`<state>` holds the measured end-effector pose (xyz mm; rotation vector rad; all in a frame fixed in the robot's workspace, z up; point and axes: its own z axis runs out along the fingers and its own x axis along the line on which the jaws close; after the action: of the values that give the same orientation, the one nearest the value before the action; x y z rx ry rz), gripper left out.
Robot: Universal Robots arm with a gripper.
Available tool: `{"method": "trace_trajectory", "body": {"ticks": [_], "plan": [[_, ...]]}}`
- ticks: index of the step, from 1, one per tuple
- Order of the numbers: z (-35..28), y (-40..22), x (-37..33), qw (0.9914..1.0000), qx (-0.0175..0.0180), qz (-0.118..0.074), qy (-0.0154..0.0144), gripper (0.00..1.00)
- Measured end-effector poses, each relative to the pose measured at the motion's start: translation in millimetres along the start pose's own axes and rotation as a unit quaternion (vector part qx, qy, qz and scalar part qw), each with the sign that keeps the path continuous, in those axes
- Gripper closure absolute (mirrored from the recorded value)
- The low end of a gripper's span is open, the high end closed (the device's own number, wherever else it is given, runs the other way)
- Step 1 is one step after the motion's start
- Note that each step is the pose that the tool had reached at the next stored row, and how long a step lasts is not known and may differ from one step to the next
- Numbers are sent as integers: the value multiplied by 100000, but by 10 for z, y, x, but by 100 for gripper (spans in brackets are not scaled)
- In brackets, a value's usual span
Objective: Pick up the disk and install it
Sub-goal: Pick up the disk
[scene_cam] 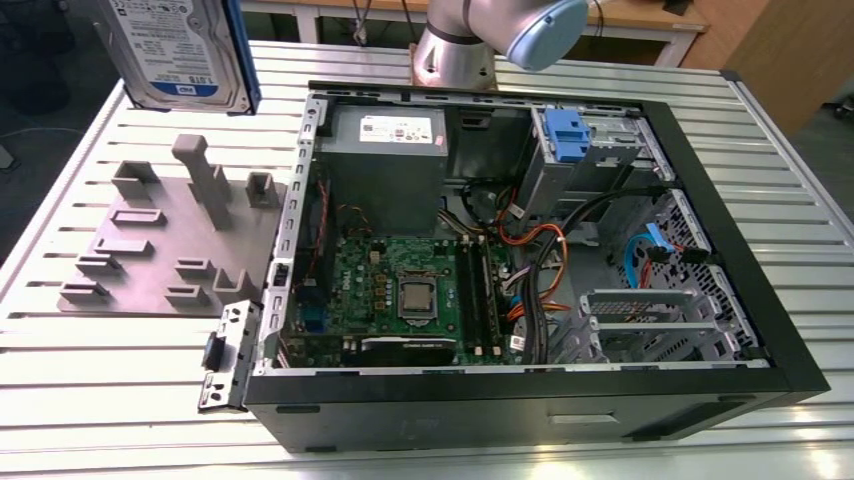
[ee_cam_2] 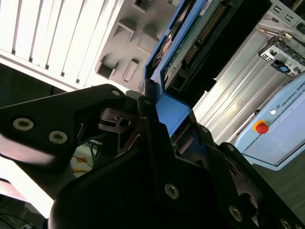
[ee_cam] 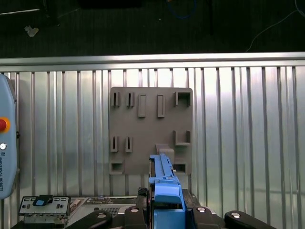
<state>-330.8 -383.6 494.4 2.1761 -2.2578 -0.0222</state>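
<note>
The disk, a silver drive with a blue-and-white label and a blue frame, hangs upright in the air at the exterior view's upper left, above the grey fixture plate. In the first wrist view its blue edge runs between the black fingers of my gripper, which is shut on it. The second wrist view shows the gripper clamped on the blue frame, with the disk's green circuit board facing out. The open computer case lies to the exterior view's right of the disk.
Inside the case are a motherboard, a grey power supply, loose cables and a drive bay with a blue clip. The arm's base stands behind the case. A pendant lies on the slatted table.
</note>
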Motion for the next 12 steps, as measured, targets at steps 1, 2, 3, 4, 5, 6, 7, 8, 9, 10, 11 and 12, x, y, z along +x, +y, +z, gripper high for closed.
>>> {"method": "trace_trajectory", "body": {"ticks": [1,2,3,4,5,6,7,8,9,10,11,12], "plan": [[0,-5,0,100000,-1,-1,0,64],[0,-11,0,100000,2,-4,-1,64],[0,-17,0,100000,1,-3,-1,64],[0,-24,-1,100000,2,-3,-3,64],[0,-31,-1,100000,2,-3,-2,64],[0,-37,-1,100000,1,-2,-1,64],[-1,-43,-2,100000,-1,-2,0,64],[0,-47,-2,100000,3,-1,-1,64],[0,-48,-2,100000,1,3,-4,64],[0,-48,-2,100000,1,5,-4,64],[0,-49,-2,100000,3,2,-2,64],[-1,-50,-2,100000,1,-2,-1,64]]}}
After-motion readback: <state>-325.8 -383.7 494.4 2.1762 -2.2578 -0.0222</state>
